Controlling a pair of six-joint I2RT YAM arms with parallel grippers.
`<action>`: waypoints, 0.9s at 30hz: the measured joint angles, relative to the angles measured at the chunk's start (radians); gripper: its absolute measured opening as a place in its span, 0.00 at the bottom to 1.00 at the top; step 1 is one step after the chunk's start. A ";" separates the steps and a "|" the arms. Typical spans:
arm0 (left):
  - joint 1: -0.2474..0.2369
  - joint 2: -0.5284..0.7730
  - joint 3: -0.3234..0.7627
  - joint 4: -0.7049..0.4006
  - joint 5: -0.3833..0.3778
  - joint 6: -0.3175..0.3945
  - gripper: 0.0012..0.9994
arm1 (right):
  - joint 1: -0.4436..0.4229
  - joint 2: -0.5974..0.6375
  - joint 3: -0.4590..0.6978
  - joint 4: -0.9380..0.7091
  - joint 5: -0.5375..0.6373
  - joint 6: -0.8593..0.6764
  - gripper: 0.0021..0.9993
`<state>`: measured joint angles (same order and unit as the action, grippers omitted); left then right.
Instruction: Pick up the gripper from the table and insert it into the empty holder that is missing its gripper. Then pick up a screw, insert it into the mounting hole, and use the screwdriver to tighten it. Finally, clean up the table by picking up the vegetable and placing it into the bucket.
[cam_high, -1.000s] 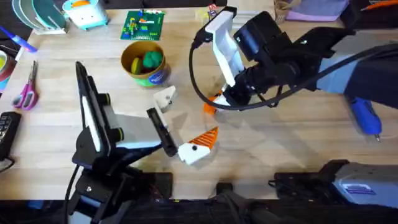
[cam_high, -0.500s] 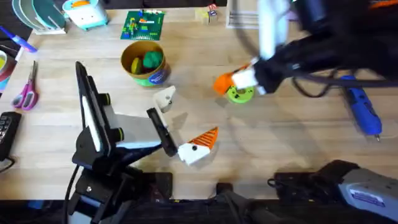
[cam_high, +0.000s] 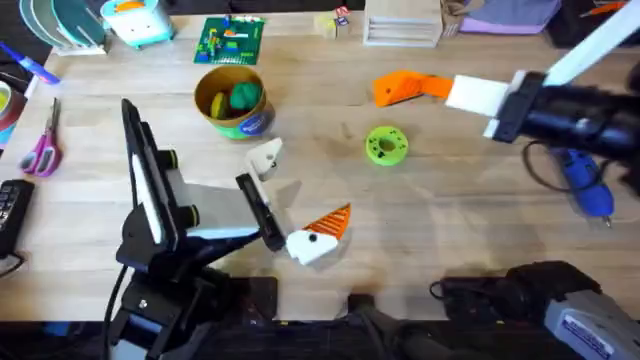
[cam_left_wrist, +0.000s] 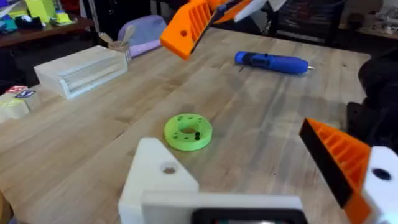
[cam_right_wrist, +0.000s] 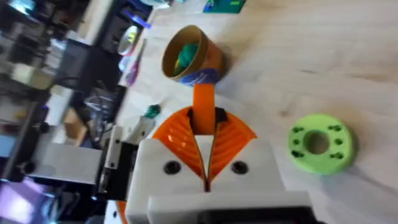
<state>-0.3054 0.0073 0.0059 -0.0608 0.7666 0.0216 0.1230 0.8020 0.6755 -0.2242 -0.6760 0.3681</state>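
While the right end effector (cam_high: 400, 88) hangs above the far right of the counter (cam_high: 450, 230), its two orange pads are pressed together on the gripper (cam_right_wrist: 203, 115), whose long axis sticks straight out beyond the tips. The holder (cam_high: 266, 158), a bare white block on the left end effector (cam_high: 300, 200), lies to its left and nearer, just near the bucket (cam_high: 233, 101). The left end effector is spread wide and holds nothing. The insertion, I judge, falls to the right arm.
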 joint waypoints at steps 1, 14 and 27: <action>0.000 0.000 0.000 0.000 0.000 0.000 0.99 | 0.000 0.001 -0.056 0.092 -0.034 0.083 0.01; 0.000 0.000 0.000 0.000 0.000 0.000 0.99 | 0.217 0.241 -0.294 0.654 -0.162 0.735 0.01; 0.002 0.000 0.000 0.001 -0.033 0.000 0.99 | 0.366 0.533 -0.295 1.095 -0.163 0.996 0.01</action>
<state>-0.3031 0.0071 0.0059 -0.0601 0.7337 0.0212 0.4885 1.3347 0.3809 0.8704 -0.8394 1.3642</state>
